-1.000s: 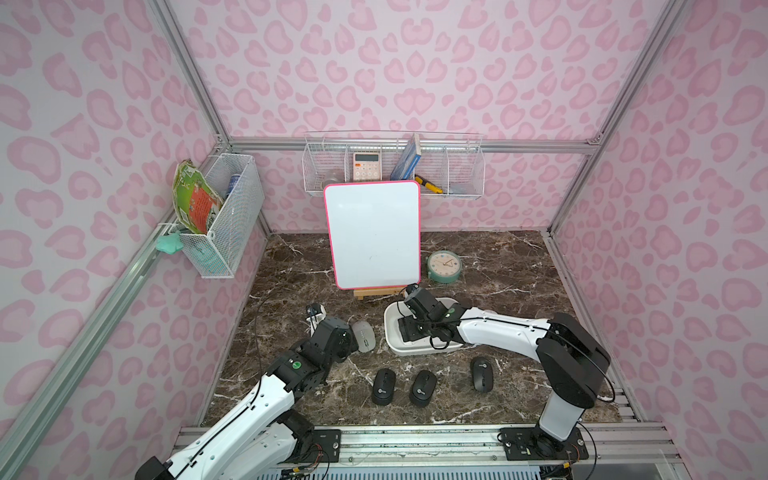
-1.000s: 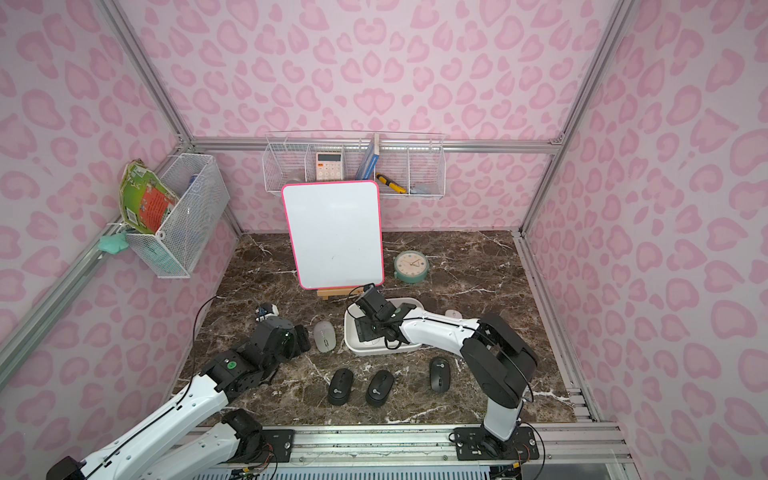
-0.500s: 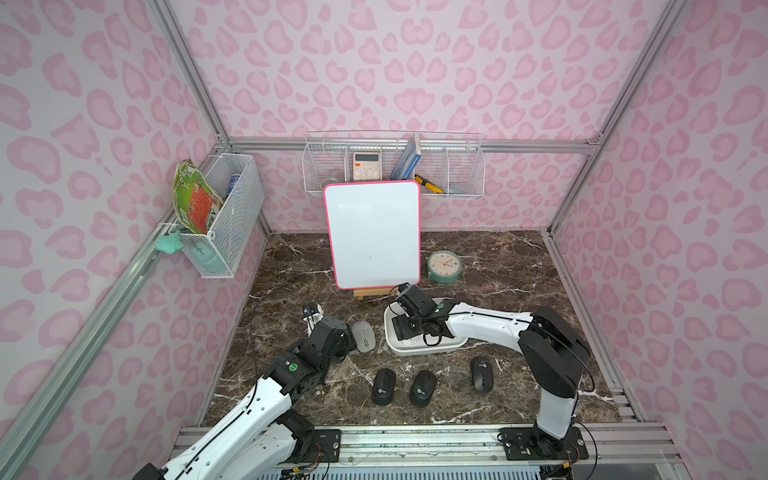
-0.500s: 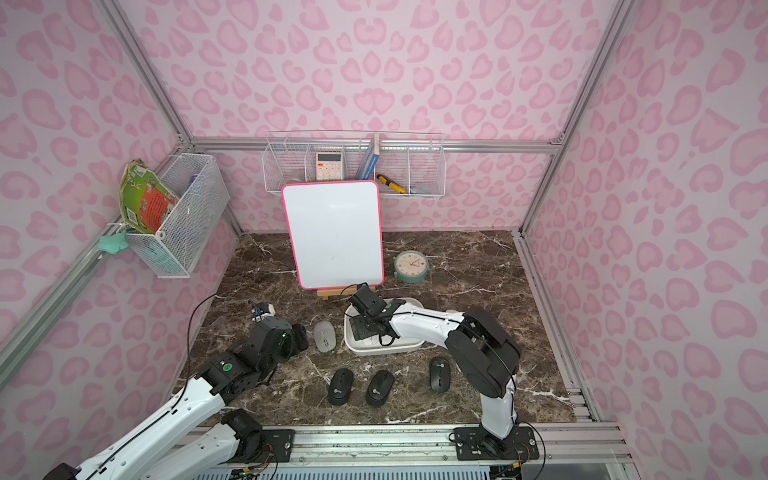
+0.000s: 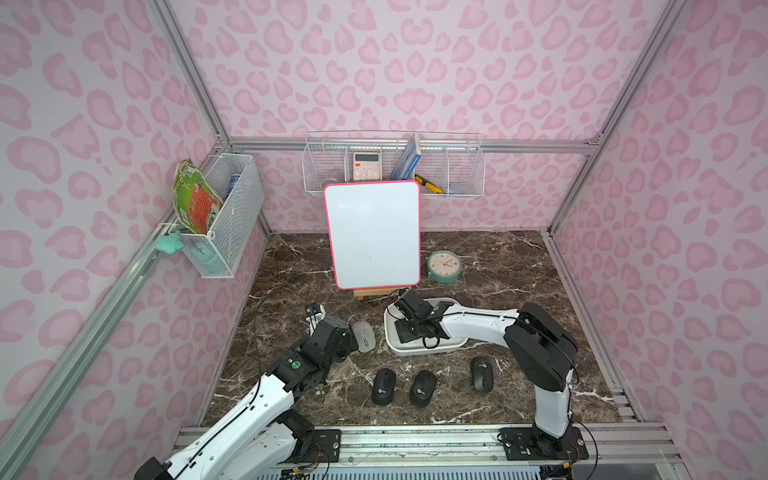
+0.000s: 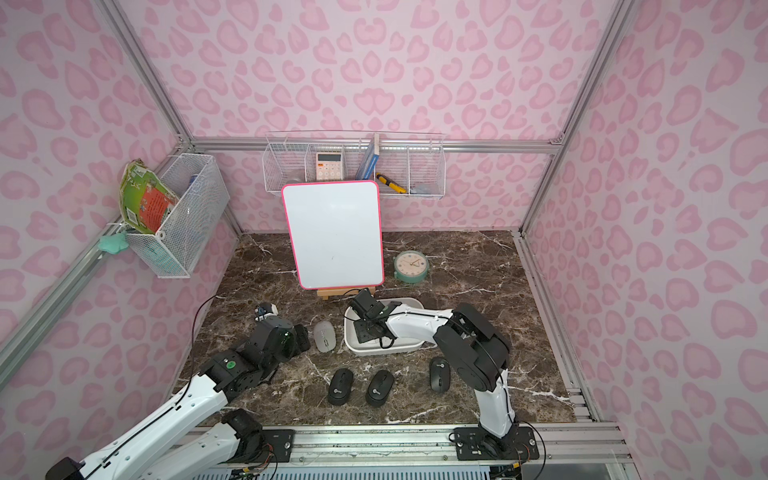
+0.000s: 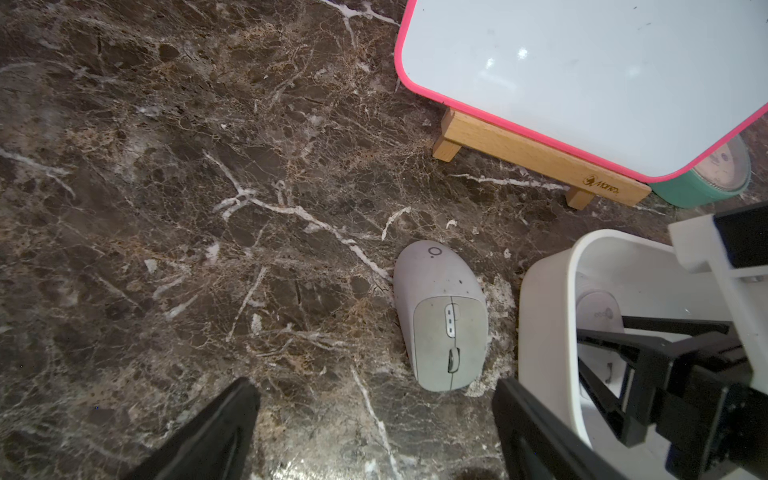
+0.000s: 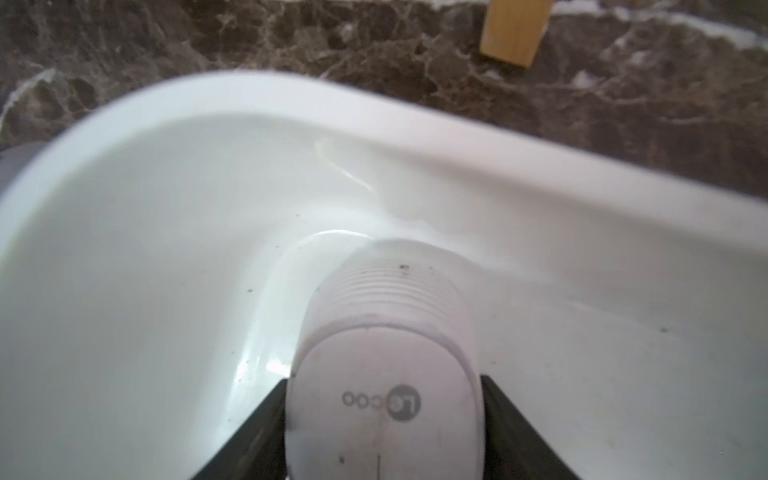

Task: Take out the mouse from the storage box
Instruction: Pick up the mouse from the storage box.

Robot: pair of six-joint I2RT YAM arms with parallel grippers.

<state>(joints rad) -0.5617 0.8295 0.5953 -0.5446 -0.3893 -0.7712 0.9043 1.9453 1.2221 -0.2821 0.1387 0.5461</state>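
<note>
White mouse (image 8: 382, 332), grey logo, ribbed end, in storage box (image 8: 257, 89), clamped by right end effector (image 8: 384, 380); left end effector (image 7: 374, 384) spread apart.

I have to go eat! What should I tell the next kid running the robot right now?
Left gripper: open, empty, over the table beside the grey mouse.
Right gripper: in the box, shut on the white mouse, not yet lifted.
Done: grey mouse and three black mice lie on the table.
Left: lift the white mouse out, set it down.
</note>
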